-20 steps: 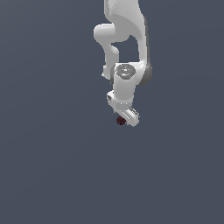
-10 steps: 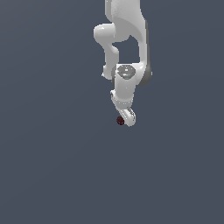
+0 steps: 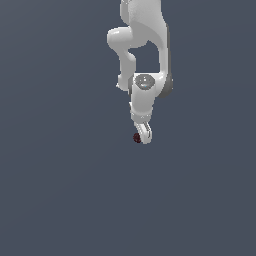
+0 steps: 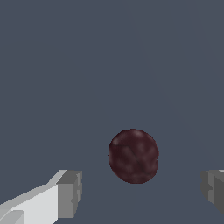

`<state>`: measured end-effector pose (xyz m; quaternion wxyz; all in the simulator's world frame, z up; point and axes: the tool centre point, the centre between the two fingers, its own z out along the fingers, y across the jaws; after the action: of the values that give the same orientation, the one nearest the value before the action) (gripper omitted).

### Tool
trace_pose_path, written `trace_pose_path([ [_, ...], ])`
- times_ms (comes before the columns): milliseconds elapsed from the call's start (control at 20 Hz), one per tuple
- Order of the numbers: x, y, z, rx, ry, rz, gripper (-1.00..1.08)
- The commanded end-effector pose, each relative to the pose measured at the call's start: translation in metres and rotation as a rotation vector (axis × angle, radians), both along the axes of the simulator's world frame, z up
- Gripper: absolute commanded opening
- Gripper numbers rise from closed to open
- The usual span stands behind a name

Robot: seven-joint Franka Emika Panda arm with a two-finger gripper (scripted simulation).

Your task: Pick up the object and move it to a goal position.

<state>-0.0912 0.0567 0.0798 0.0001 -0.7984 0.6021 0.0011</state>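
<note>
Compared with a second ago, the arm's last joint has turned, so the hand (image 3: pixel 143 134) that stood broadside in the exterior view now shows edge-on and narrow, while the ball has kept its place. No edge or corner of the grey surface (image 3: pixel 60 200) comes into either view, so the ball's spot on it cannot be tied to one; it lies below the arm (image 3: pixel 145 45), roughly mid-frame in the exterior view. The arm reaches down from the upper frame with the hand pointing at the surface. The hand is open: in the wrist view its two grey fingertips (image 4: pixel 70 194) stand well apart, one on each side of the ball, touching neither side of it. The ball (image 4: pixel 133 155) is tiny, dark red with darker specks, and in the exterior view peeps out at the hand's tip on that view's left. It sits between the fingertips but not quite level with them, a little further out from the wrist, so the hand likely needs to come lower before closing. By its look it is probably light and firm, and being round it may roll or squirt out if pinched off-centre; the best hold would be across its widest middle, both fingertips meeting it squarely.
</note>
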Motion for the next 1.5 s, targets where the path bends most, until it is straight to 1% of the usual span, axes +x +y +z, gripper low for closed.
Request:
trace_pose_path([
  [0, -0.001, 0.0, -0.001, -0.001, -0.001, -0.021, 1.0],
  [450, -0.002, 0.0, -0.006, -0.001, -0.001, -0.028, 1.0],
  [900, -0.003, 0.0, -0.042, -0.002, -0.001, -0.031, 1.0],
  [1200, -0.003, 0.0, -0.052, -0.001, -0.001, -0.032, 1.0],
  [1250, -0.003, 0.0, -0.052, -0.001, -0.001, -0.032, -1.0],
  [1450, -0.003, 0.0, -0.052, -0.001, -0.001, -0.032, -1.0],
])
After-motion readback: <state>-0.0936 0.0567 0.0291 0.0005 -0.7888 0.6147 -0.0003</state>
